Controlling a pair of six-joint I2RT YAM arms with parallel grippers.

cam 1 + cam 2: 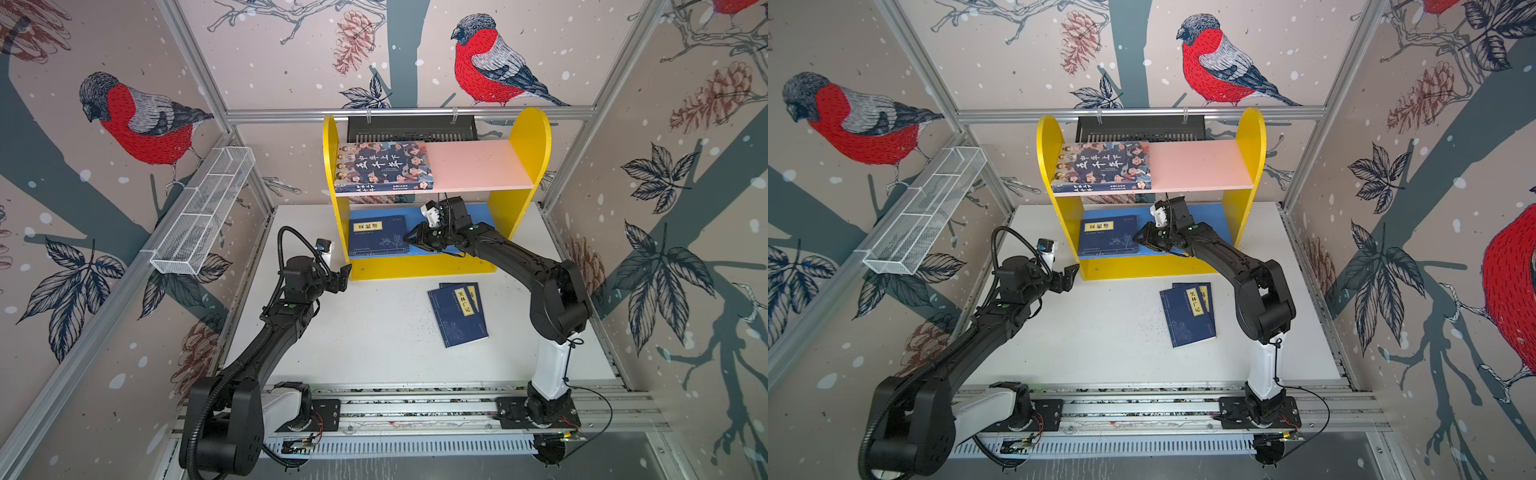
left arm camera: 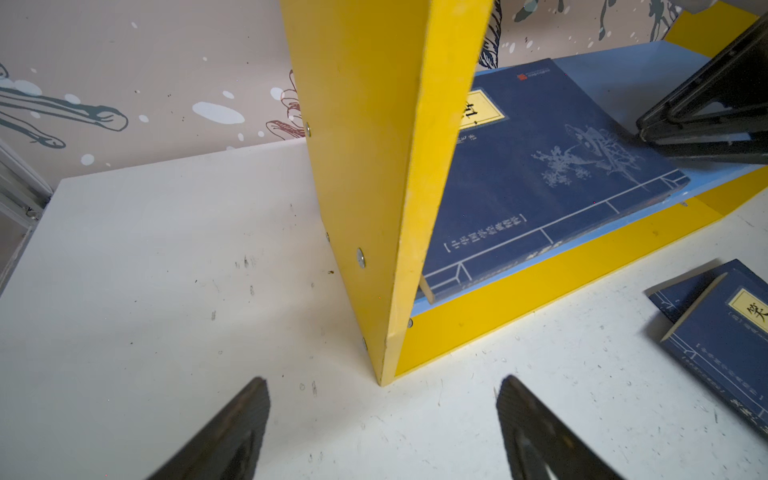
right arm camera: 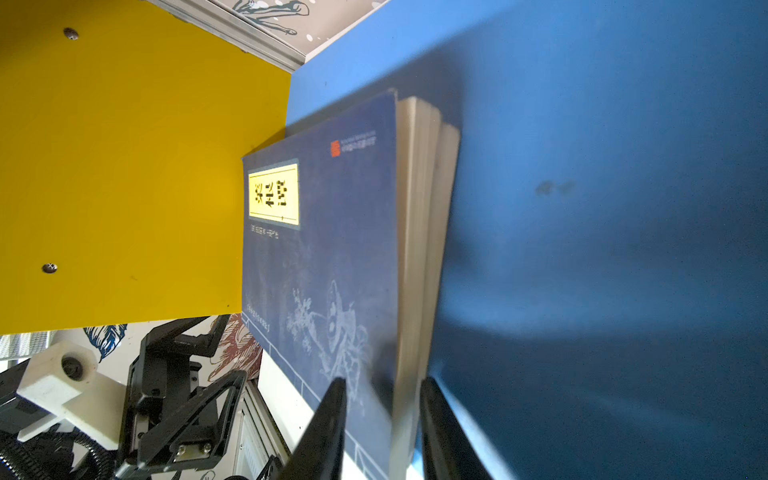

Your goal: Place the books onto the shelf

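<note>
- A white surface sits inside a cell papered with red-breasted birds and pine cones. The shelf stands at the middle of its far edge.
- The large book lies flat on the pink upper board, at its left end.
- A stack of navy books lies on the blue lower board, also to the left. Its front edge is close to the board's front edge.
- On the surface lie two loose navy books, overlapped, right of centre and just in front of the shelf. They are not yet shelved.
- The right tool reaches in under the pink board. Its jaws stand a narrow way apart on either side of the stack's page edge. Whether they pinch it or merely flank it cannot be told.
- The likeliest slip is the tool drawing back while pinching. The top book would slide with it and could tip off the board's front edge.
- If the arm lifted before it was clear, it would knock the pink board overhead and could shift the whole shelf.
- The left tool hovers empty with its jaws wide, just off the shelf's front left corner. A small drift would bump the yellow panel.
- The overlapped pair is thin and flat, so a grab at one may drag the other.
</note>
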